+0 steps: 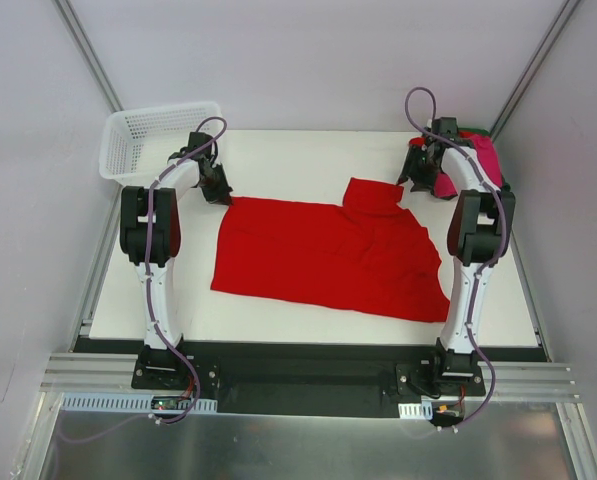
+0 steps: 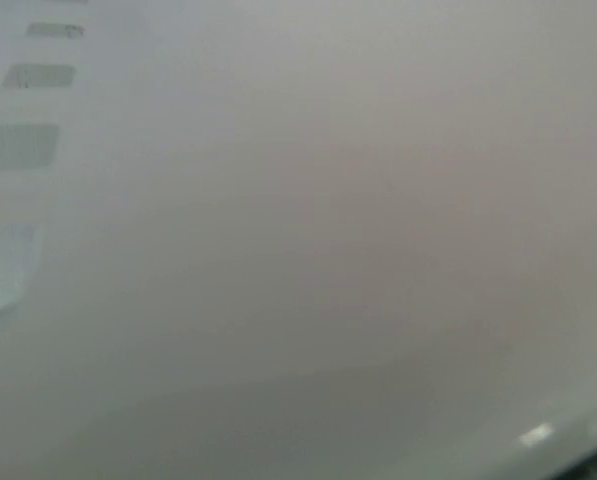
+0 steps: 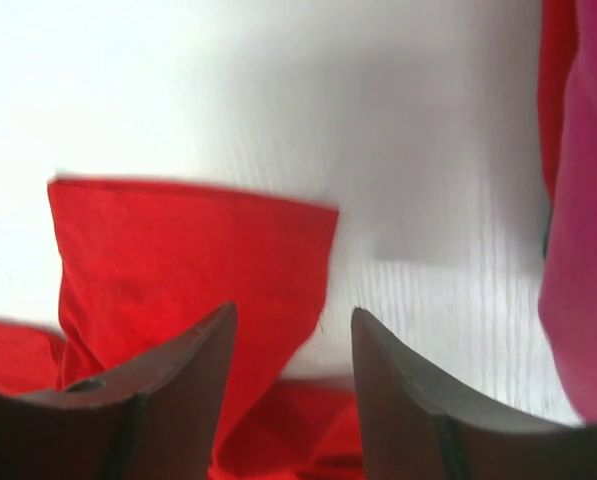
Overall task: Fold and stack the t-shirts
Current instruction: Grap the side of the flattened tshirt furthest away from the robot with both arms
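A bright red t-shirt (image 1: 328, 255) lies spread flat in the middle of the white table, one sleeve (image 1: 371, 193) sticking out at the back. My right gripper (image 1: 414, 180) hovers just right of that sleeve. In the right wrist view it (image 3: 293, 315) is open and empty, with the sleeve (image 3: 178, 250) below its left finger. A magenta-pink shirt (image 1: 486, 155) and a red one (image 1: 443, 186) lie heaped at the back right, behind the right arm. My left gripper (image 1: 218, 190) is at the red shirt's back left corner. Its fingers do not show in the blurred left wrist view.
A white mesh basket (image 1: 148, 135) stands at the table's back left corner. The pink shirt (image 3: 583, 200) fills the right edge of the right wrist view. Grey walls enclose the table (image 1: 278, 160) on three sides.
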`<action>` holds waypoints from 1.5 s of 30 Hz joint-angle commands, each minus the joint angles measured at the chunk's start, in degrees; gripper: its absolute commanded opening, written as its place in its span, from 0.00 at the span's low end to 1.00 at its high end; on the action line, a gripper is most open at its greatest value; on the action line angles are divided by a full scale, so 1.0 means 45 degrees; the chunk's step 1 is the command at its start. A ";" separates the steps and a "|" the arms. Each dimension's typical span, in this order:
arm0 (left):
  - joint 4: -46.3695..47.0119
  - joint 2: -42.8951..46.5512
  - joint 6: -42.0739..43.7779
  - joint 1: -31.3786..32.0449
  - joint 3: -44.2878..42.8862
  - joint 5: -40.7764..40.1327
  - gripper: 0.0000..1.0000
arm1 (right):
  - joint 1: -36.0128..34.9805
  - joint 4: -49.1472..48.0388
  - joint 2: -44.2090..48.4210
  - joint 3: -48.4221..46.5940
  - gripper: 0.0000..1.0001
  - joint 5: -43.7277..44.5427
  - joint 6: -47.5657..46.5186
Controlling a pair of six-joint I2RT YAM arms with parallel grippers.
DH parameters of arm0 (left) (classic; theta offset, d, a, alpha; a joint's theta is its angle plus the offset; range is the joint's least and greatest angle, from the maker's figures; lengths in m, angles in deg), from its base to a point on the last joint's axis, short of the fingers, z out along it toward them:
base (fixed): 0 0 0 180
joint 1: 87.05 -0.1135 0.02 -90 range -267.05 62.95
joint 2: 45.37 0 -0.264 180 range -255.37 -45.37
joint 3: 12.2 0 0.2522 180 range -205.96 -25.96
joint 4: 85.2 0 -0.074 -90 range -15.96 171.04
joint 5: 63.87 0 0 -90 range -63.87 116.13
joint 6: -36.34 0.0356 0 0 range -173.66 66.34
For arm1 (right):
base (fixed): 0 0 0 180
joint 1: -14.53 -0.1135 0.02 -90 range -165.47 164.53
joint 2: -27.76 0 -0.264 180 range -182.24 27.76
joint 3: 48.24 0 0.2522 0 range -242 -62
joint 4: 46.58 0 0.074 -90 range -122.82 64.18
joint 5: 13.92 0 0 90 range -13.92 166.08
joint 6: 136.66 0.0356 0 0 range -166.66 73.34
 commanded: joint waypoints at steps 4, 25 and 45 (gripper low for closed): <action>0.0929 -0.0351 0.0234 -0.0199 -0.0370 -0.0070 0.00 | 0.0159 0.0782 -0.1150 -0.1504 0.53 -0.0009 -0.0138; 0.0968 -0.0332 0.0234 -0.0199 -0.0331 -0.0128 0.00 | 0.0276 0.1173 -0.2284 -0.2774 0.54 -0.1514 -0.0157; 0.0988 -0.0351 0.0234 -0.0199 -0.0370 -0.0109 0.00 | 0.0394 0.1563 -0.2812 -0.3322 0.44 -0.2725 -0.0157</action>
